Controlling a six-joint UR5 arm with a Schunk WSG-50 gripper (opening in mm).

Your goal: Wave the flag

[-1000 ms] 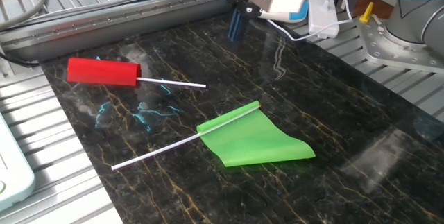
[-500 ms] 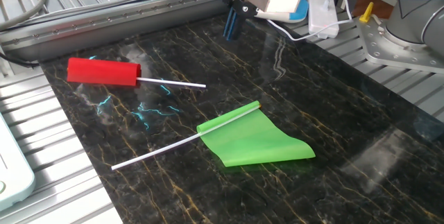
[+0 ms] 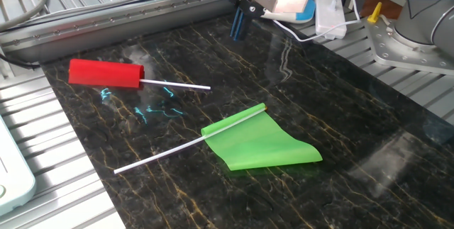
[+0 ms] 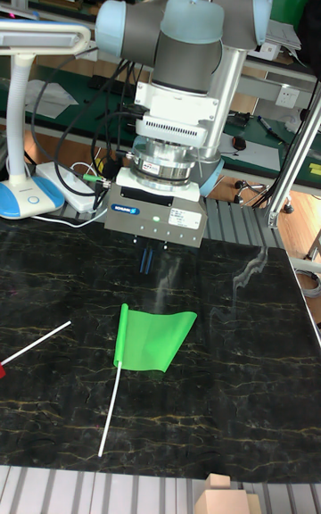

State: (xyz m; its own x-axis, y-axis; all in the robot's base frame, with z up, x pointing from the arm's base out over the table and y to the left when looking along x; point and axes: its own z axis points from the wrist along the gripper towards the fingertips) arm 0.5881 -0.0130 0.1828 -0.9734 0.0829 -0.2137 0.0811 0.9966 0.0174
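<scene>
Near the table's [image 3: 397, 158] front edge lies the flag [image 3: 259, 142], flat, its stick pointing toward the left edge. Above the back edge, the gripper [image 3: 239, 25] hangs empty, fingers nearly together. Risk: pinching cloth, or taking the red flag [image 3: 106, 73].

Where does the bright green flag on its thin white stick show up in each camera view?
Fixed view: green flag lies lower centre on the dark marble table.
Tall fixed view: green flag lies centre, stick pointing toward the camera.
Shared landmark: the gripper above the table.
</scene>
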